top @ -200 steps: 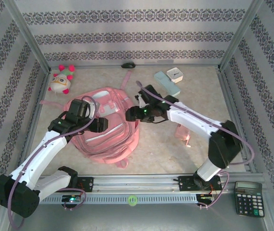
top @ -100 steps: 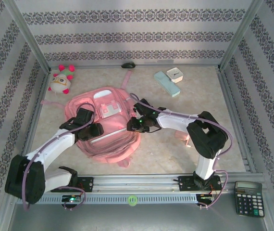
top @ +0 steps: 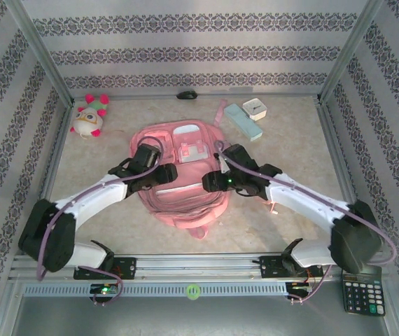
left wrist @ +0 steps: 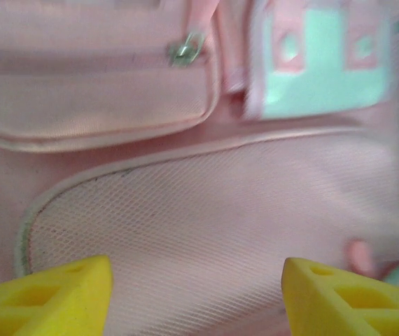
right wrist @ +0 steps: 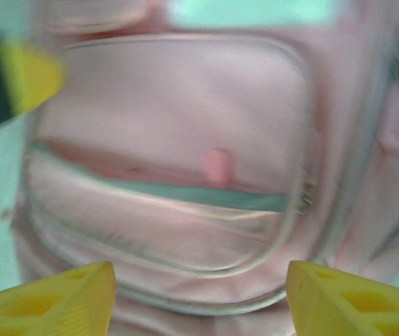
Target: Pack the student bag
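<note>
the student bag (top: 185, 201) lies flat at the middle of the table (top: 297, 147), top end toward the far wall and front pockets facing up. both arms reach in over it from the near edge. the left gripper (top: 171, 173) hovers over the bag's left half and the right gripper (top: 208, 183) over its right half.

in the left wrist view the left gripper (left wrist: 199, 301) has its yellow fingers (left wrist: 52, 294) spread wide with nothing between them, and the mesh pocket (left wrist: 206, 210) sits just beyond. the right gripper (right wrist: 199, 304) is the same, jaws well apart and empty, looking down on the front pocket (right wrist: 178, 140). a pale line runs across that pocket (it may be a zip partly open, but the picture is too blurred to be sure).

as for packing, little looks done. the plush toy (top: 89, 116) sits at the far left, the light blue case (top: 243, 121) and the small white box (top: 255, 107) at the far right, a dark object (top: 185, 94) against the far wall, and a calculator (top: 361, 287) beyond the near right corner, all apart from the bag except the case, which lies right beside its top strap. whether anything is already inside cannot be told. my reading is that the bag is only being positioned or opened, and every loose item is yet to go in.
</note>
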You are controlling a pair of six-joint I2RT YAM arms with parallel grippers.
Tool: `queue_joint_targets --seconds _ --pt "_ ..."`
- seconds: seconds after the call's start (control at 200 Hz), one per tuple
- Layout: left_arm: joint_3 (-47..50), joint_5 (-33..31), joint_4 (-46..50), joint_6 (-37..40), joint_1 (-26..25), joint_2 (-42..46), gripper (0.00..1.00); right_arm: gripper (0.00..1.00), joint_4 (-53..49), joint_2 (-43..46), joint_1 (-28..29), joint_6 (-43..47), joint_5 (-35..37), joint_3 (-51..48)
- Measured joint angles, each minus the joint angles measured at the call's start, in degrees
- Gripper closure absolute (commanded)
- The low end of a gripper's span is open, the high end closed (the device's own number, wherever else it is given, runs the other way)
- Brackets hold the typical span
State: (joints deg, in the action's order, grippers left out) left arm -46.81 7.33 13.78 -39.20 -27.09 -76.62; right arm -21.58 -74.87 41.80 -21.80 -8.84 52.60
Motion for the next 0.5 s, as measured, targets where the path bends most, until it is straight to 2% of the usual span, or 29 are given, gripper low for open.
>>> queue_joint_targets --seconds 0.135,0.245,0.375,0.5 --pt "-0.48 -0.59 2.27 -0.37 2.62 9.22 0.33 0.32 -0.07 2.6 9.97 19.91 1.79 2.23" --pt "0.22 -0.74 3.91 -0.5 6.47 14.21 0.33 0.32 -0.59 -1.16 16.5 33.7 1.7 3.06" --pt "3.08 -0.09 5.49 -1.03 9.97 16.68 0.32 0.31 -0.24 -9.33 17.62 42.29 1.92 3.52" --pt "6.54 1.95 5.79 -1.84 11.74 16.96 0.33 0.36 2.19 -16.9 17.57 47.08 3.08 3.56"
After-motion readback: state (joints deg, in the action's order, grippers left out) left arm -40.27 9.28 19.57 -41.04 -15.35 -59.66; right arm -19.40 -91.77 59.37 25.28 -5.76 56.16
